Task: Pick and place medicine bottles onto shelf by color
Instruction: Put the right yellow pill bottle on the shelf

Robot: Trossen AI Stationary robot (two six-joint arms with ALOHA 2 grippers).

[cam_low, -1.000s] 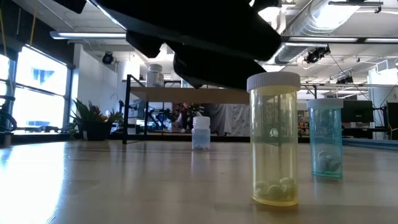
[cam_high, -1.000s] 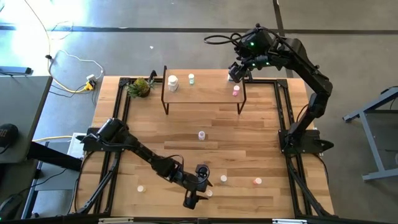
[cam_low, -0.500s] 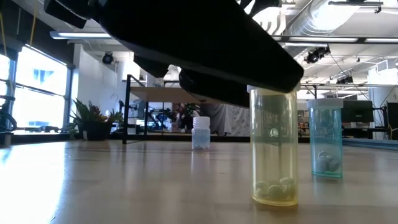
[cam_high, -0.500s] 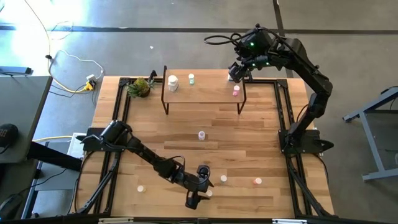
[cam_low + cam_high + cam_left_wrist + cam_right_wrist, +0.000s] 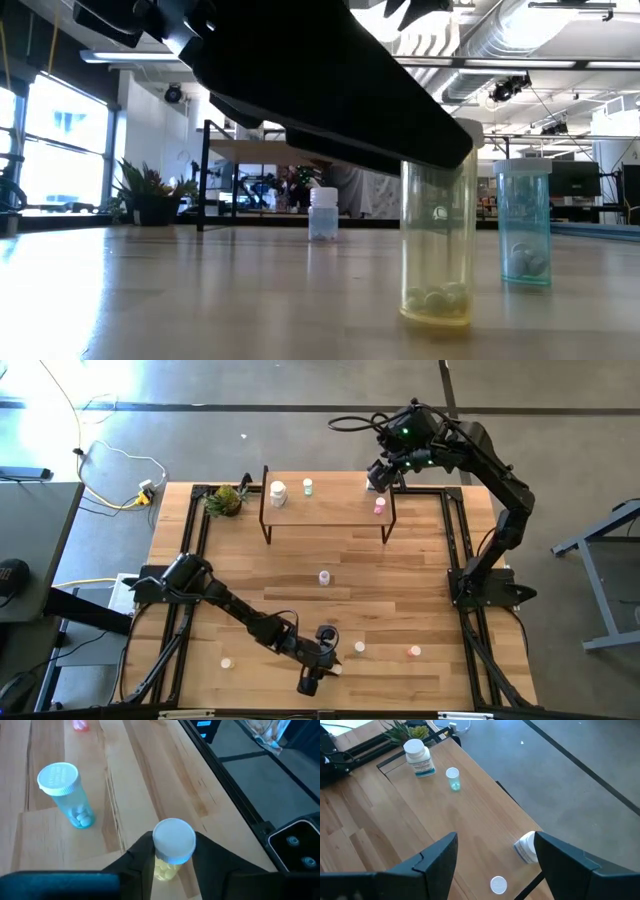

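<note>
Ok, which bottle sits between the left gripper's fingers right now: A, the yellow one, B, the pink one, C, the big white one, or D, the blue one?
A: in the left wrist view the yellow bottle stands between the left gripper fingers; the blue bottle stands apart.

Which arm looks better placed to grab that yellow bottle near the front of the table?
The left. Its gripper already straddles the yellow bottle, fingers either side. The right gripper hangs open over the shelf, far across the table.

Translucent glossy plastic bottle (image 5: 436, 245), smooth pale wood table (image 5: 200, 300).
</note>
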